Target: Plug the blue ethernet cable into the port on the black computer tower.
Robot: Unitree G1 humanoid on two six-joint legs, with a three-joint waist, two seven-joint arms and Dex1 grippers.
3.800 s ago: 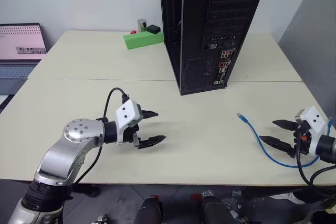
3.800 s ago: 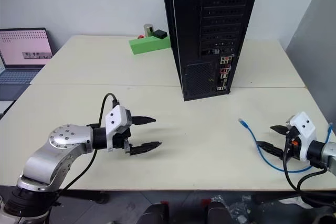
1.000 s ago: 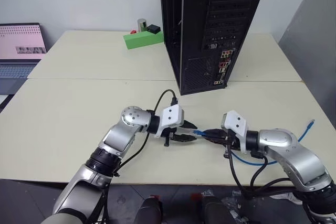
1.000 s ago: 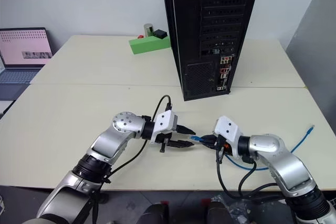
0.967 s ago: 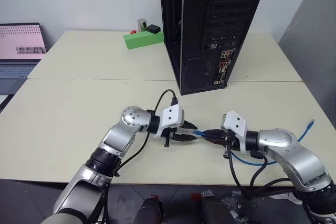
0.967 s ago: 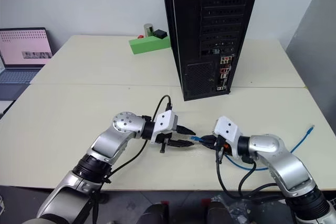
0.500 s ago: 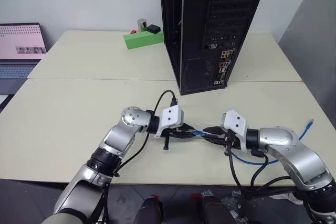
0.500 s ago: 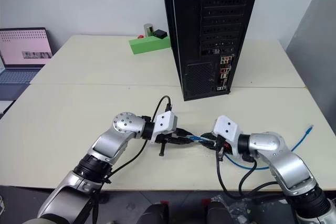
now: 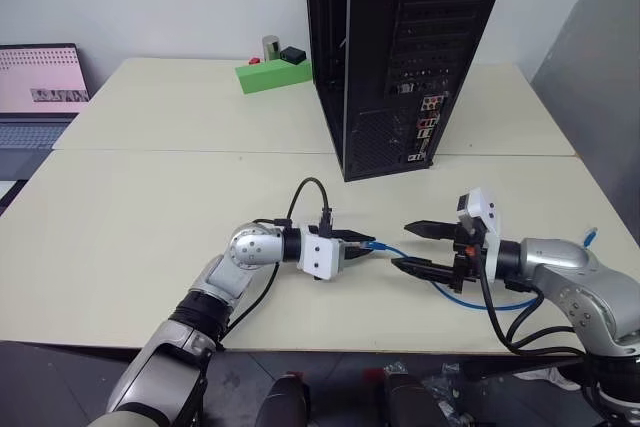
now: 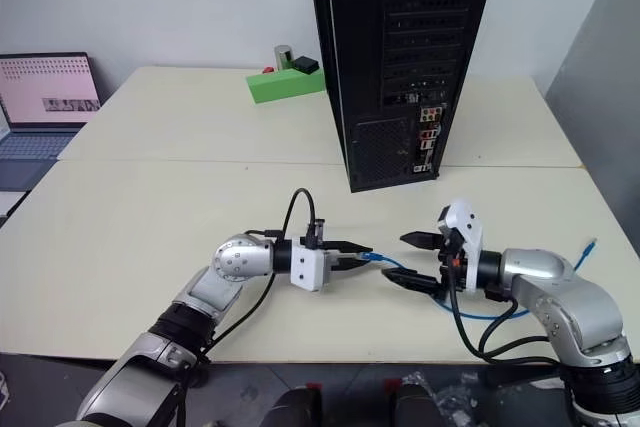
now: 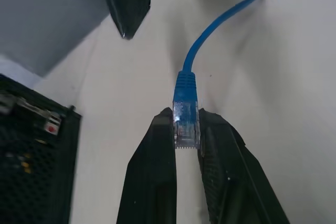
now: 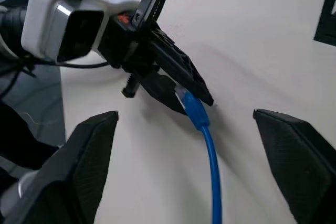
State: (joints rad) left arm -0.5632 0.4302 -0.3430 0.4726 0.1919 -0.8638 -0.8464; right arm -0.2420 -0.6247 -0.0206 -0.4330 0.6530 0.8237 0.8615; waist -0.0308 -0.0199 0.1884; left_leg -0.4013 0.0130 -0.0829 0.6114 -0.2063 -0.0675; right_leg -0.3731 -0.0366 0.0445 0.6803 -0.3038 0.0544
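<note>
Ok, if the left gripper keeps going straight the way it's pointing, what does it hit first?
Most likely the right gripper, which faces the left gripper with jaws open. The blue ethernet cable runs between them. Depth alignment is uncertain.

Left gripper (image 9: pixel 362 243) jaws clamped; right gripper (image 9: pixel 419 247) jaws wide apart.

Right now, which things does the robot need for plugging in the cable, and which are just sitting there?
Needed:
blue cable, its plug pinched in the left gripper
right gripper, open
black computer
its port

Just sitting there:
green block
laptop
table
</note>
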